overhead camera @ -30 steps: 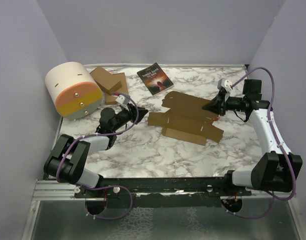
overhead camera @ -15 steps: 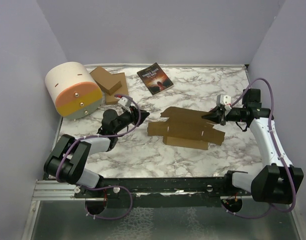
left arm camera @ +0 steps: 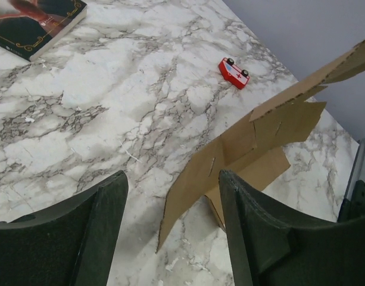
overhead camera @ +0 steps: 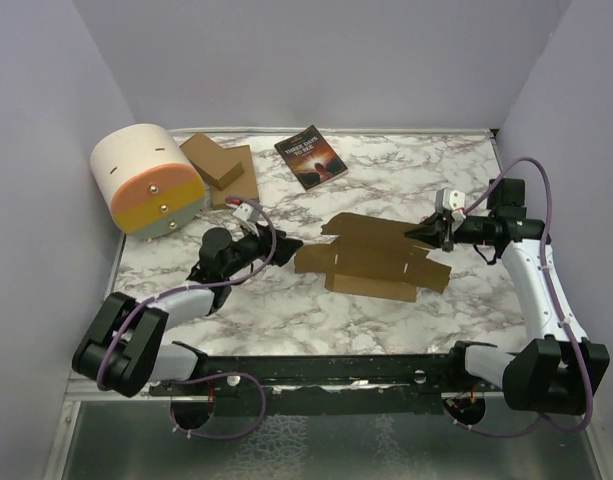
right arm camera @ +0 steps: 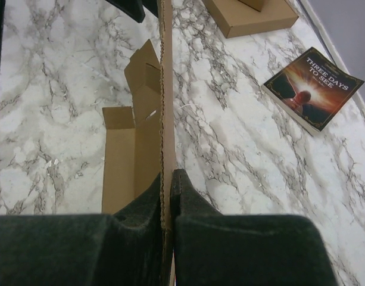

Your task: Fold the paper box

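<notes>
Box (overhead camera: pixel 371 258) lies part folded in the middle of the desk (overhead camera: pixel 286 300), its right edge lifted. On the book (right arm camera: pixel 316 89) we read "THREE DAYS TO SEE". The right arm bends in low, and the right fingers (overhead camera: pixel 426 233) pinch the box's edge. The left arm stretches low. We see the left fingers (overhead camera: pixel 284 243) parted, gripping nothing, with a flap just ahead.

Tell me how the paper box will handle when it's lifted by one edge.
The paper box is a thin die-cut sheet, so probably light. Pinched at one edge by the right gripper, its flaps sit at different angles, so it likely flexes at the creases.
</notes>
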You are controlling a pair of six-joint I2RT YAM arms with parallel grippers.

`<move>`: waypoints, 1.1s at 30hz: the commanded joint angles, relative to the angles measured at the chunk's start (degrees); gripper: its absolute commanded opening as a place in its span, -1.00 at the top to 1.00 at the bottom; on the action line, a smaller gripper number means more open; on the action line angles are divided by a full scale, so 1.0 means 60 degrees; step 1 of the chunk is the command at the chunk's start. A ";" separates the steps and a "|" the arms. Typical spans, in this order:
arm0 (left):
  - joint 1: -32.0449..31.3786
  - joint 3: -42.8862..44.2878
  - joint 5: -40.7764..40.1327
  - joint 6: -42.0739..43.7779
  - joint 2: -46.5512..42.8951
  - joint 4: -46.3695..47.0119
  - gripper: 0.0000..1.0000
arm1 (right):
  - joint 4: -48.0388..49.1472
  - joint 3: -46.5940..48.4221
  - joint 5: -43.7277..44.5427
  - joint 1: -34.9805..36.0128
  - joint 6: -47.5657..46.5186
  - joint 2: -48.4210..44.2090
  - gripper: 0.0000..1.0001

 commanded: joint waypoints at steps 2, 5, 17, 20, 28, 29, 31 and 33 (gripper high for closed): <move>-0.0030 -0.0565 -0.0440 0.0389 -0.0883 -0.0917 -0.46 | 0.0352 0.0229 -0.0337 -0.0051 0.0475 -0.0146 0.98; -0.0030 -0.0627 0.0480 0.0067 -0.0188 0.0142 -0.48 | 0.0306 0.0242 -0.0385 -0.0051 0.0441 -0.0112 0.98; -0.0404 0.0131 0.2074 0.0489 0.2809 0.2684 0.35 | -0.0178 0.0396 -0.0624 -0.0051 0.0140 0.0159 0.98; -0.0465 0.0440 0.2407 0.0680 0.3253 0.2865 0.90 | -0.0471 0.0549 -0.0669 -0.0051 0.0058 0.0338 0.98; -0.0484 0.0443 0.1612 0.2957 0.2711 0.2247 1.00 | -0.1820 0.1652 -0.1071 -0.0051 0.0616 0.1399 0.98; -0.0484 0.0485 0.1501 0.3167 0.2601 0.2100 1.00 | -0.2193 0.1847 -0.1187 -0.0051 0.0509 0.1592 0.98; -0.0484 0.0588 0.1305 0.3494 0.2507 0.1833 1.00 | -0.2816 0.2236 -0.1374 -0.0051 0.0336 0.1983 0.98; -0.0496 0.0679 0.1151 0.3716 0.2491 0.1790 1.00 | -0.3214 0.2494 -0.1501 -0.0051 0.0394 0.2336 0.98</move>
